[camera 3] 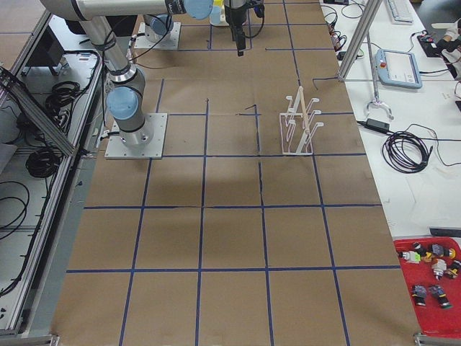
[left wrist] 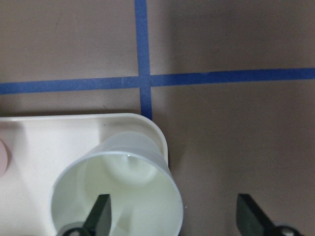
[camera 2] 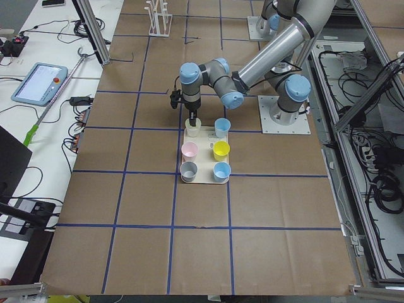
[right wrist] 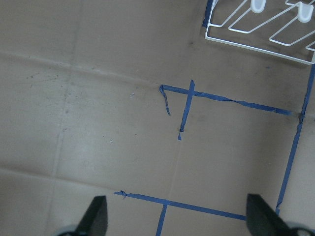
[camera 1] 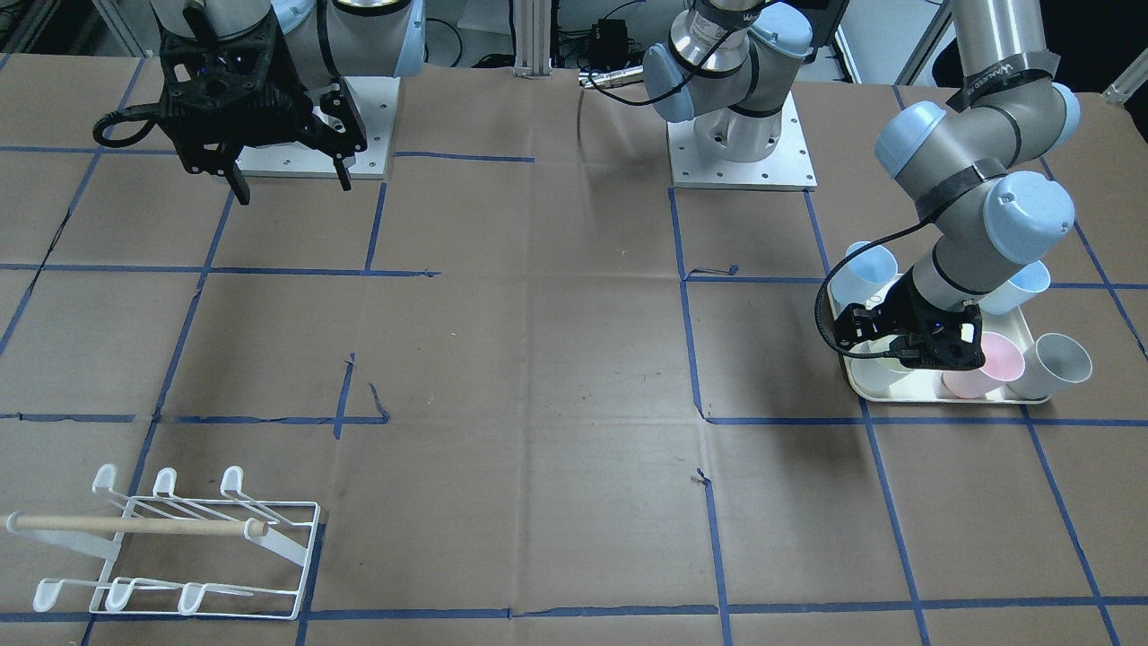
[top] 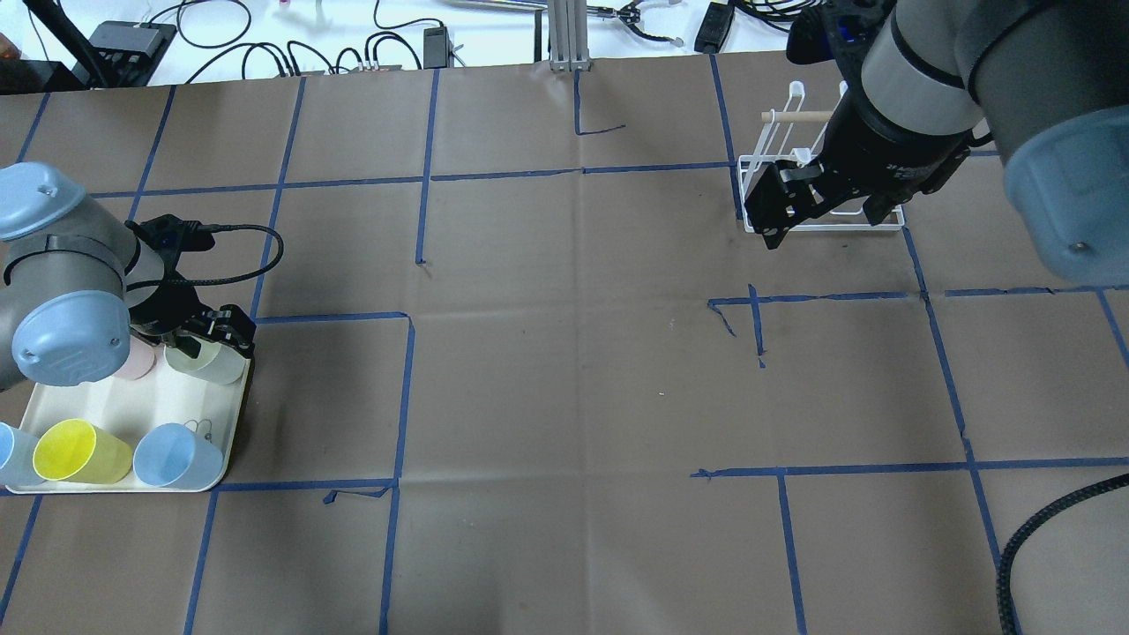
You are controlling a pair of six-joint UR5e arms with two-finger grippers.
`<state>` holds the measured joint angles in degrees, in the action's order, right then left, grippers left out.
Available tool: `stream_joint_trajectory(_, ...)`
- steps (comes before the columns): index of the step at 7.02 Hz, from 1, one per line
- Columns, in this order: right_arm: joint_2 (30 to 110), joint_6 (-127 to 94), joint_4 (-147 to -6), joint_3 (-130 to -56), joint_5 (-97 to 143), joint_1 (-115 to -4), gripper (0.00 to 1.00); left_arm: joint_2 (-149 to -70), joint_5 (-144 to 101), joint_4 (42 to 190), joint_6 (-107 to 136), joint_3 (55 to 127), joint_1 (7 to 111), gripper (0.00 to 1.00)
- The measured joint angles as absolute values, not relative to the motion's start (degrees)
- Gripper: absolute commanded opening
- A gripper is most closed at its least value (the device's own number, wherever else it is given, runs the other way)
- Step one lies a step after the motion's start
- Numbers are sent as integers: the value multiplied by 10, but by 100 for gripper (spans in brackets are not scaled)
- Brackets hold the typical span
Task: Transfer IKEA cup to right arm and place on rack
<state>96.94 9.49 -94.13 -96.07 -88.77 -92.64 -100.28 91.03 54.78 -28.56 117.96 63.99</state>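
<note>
A pale green cup (left wrist: 118, 191) stands upright in the corner of the cream tray (left wrist: 49, 142). My left gripper (left wrist: 172, 211) is open and low over it, one finger inside the cup and the other outside its wall. The same cup (top: 207, 362) and left gripper (top: 212, 331) show at the left in the overhead view. My right gripper (top: 794, 203) is open and empty, held high in front of the white wire rack (top: 886, 220), partly hiding it. The rack (camera 1: 170, 538) with its wooden dowel lies fully in view in the front view, far from the right gripper (camera 1: 291, 187).
The tray (top: 132, 414) also holds a pink cup (top: 132, 362), a yellow cup (top: 75, 451), a blue cup (top: 176, 456) and another blue one at the view's edge. Brown paper with blue tape lines covers the table. Cables and equipment lie beyond the far edge.
</note>
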Motion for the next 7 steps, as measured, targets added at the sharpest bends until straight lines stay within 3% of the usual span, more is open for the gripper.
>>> stream_joint_trajectory(5,969,95,-941,-961,-887,-926,100,-990,928,564,-285,1157,640,0)
stream_joint_trajectory(7,969,95,-941,-961,-887,-926,100,-969,930,647,-278,1094,645,0)
